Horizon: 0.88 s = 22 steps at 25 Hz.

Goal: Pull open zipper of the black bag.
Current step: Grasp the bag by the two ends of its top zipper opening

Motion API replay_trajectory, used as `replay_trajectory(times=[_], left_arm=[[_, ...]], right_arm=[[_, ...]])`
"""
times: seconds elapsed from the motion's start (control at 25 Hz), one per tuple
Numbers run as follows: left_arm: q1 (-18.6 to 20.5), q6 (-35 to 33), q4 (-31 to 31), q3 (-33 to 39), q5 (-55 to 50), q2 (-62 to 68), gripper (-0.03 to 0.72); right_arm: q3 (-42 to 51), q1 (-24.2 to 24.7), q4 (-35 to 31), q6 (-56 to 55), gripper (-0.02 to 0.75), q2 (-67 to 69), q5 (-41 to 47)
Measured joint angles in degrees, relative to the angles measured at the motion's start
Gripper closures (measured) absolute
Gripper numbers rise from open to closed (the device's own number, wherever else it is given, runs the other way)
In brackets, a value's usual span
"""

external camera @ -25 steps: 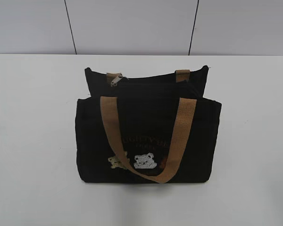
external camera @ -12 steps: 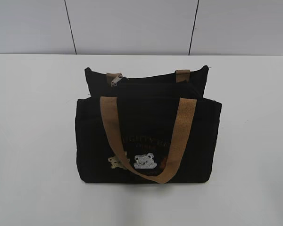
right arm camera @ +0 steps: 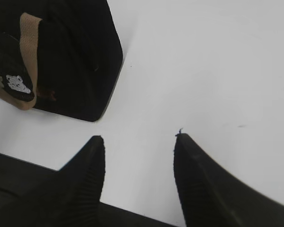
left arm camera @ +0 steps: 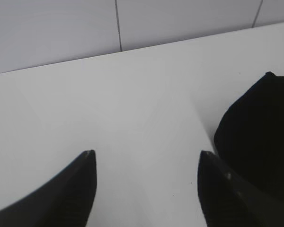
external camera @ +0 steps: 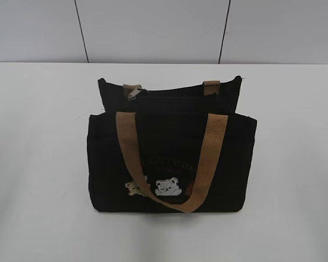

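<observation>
The white table [external camera: 38, 164] carries the black bag [external camera: 169, 136], which stands upright at the table's middle with its printed front toward the exterior camera; neither arm shows in that view. From the bag outward, the left gripper [left arm camera: 146, 163] hovers over bare table just off one of the bag's rounded corners, its 2 fingers spread wide with nothing between them; the right gripper [right arm camera: 139, 142] hangs off the bag's lower front corner, fingers parted about halfway and likewise empty. On the bag, 2 tan handles [external camera: 210, 150] are sewn on: the front 1 droops down across the face, the rear 1 shows only as short stubs at the top rim. The zipper [external camera: 175, 94] runs along the bag's top edge, and its small silvery pull tab [external camera: 133, 93] sits near the left end of that edge, right beside a tan handle stub. The risks, as I judge them: the tab is tiny and close to the stub, so a gripper coming in may pinch webbing or fabric instead; the bag is soft and unweighted, so pulling with only 1 gripper could drag or tip it rather than slide the zipper; and the drooping front handle could snag a finger approaching from the front.
</observation>
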State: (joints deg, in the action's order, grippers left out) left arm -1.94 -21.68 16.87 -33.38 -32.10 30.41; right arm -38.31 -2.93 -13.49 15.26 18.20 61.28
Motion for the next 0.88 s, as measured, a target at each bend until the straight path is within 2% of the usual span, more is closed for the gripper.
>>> replay_trajectory(times=[0.12, 0.32, 0.44, 0.6, 0.88], left_arm=[[0.00, -11.55, 8.20, -2.93, 1.48, 9.20, 0.190], [0.00, -31.11, 18.43, -12.85, -1.60, 25.86, 0.191], [0.00, -43.94, 26.33, -18.57, -8.01, 34.49, 0.191], [0.00, -60.61, 35.63, -22.53, -15.08, 43.66, 0.193], [0.00, -90.20, 50.89, -23.57, -14.81, 54.44, 0.211]], right_arm=[[-5.28, 0.00, -0.05, 2.69, 0.374, 7.83, -0.05], [-13.05, 0.00, -2.13, 9.77, 0.374, 20.97, -0.18], [-17.36, 0.00, -7.05, 16.16, 0.374, 29.47, -0.24], [-23.76, 0.00, -14.74, 25.43, 0.375, 39.82, -0.28], [-35.19, 0.00, -24.28, 41.77, 0.375, 54.56, -0.41]])
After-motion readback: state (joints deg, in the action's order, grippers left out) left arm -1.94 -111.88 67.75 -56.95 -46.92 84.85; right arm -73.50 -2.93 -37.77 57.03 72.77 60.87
